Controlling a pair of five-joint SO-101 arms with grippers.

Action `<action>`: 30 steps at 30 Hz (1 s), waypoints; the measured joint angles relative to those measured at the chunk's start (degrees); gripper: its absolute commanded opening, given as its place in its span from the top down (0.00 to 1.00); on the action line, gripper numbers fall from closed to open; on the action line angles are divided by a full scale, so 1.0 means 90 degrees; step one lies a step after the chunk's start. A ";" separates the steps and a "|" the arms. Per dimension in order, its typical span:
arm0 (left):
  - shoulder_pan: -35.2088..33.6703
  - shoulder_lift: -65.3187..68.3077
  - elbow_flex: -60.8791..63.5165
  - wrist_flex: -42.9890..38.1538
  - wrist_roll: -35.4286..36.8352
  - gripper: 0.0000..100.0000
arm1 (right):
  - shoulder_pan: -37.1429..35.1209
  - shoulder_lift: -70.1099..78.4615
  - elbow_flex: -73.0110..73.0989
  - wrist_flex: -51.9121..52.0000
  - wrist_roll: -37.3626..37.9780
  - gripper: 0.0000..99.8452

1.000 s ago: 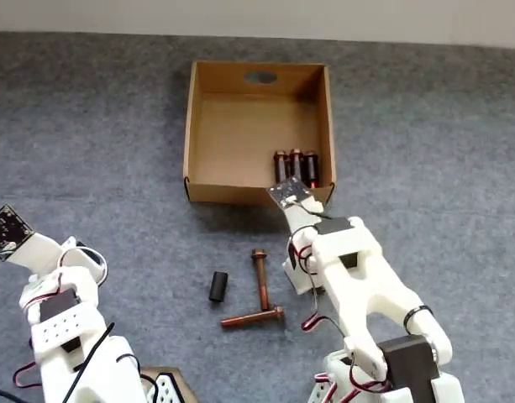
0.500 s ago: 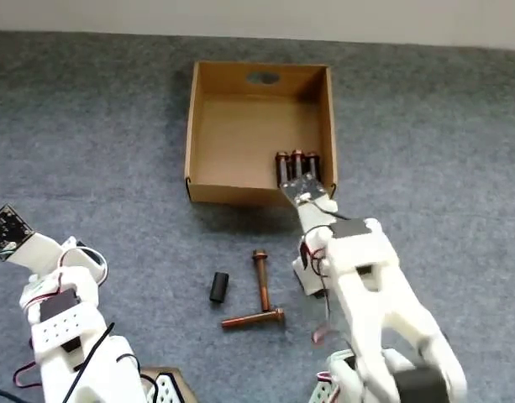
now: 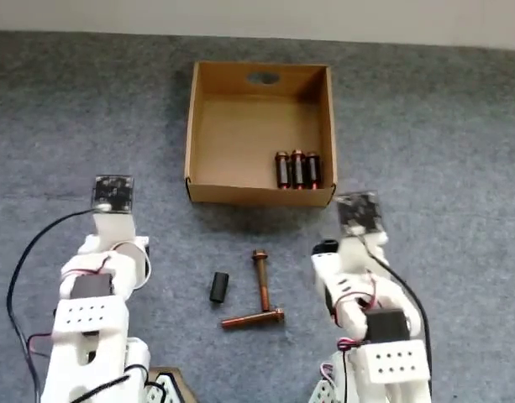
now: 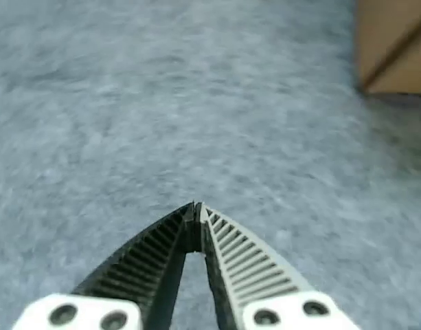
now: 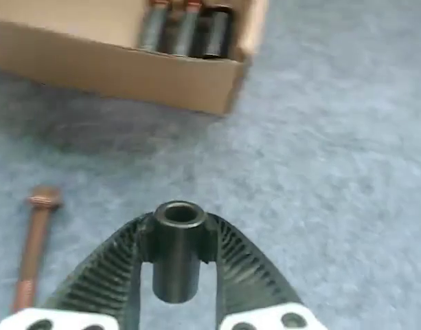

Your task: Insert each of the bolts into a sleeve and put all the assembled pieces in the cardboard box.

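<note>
Grey carpet [image 3: 72, 126] all across the table, with a pale strip of wall [image 3: 240, 15] past its far edge. Wide bare carpet on either side of the cardboard box [image 3: 190, 126], open-topped at the far middle.

Inside, against the near wall toward the right corner: three assembled pieces [image 3: 296, 169] side by side.

On the carpet between the two arms, near the box front:
- first bolt [image 3: 260, 281], head toward the box
- second bolt [image 3: 251, 318] lying crosswise, its head at the first one's near end, touching or nearly so
- loose sleeve [image 3: 218, 286] just to their left, apart from both

Right gripper [image 5: 177, 230] over the carpet just in front of the box's right near corner, to the right of the bolts. Clamped around a held sleeve [image 5: 174, 268], bore facing up.

Left gripper [image 4: 196, 213] pressed together on nothing, tips meeting, above bare carpet to the left of the box. Well apart from bolts and sleeves.
</note>
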 measured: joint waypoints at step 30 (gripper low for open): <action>0.2999 0.2618 -0.3810 0.3155 -0.0039 0.88 | 0.1426 -0.0713 0.0322 -0.0029 -0.0635 0.99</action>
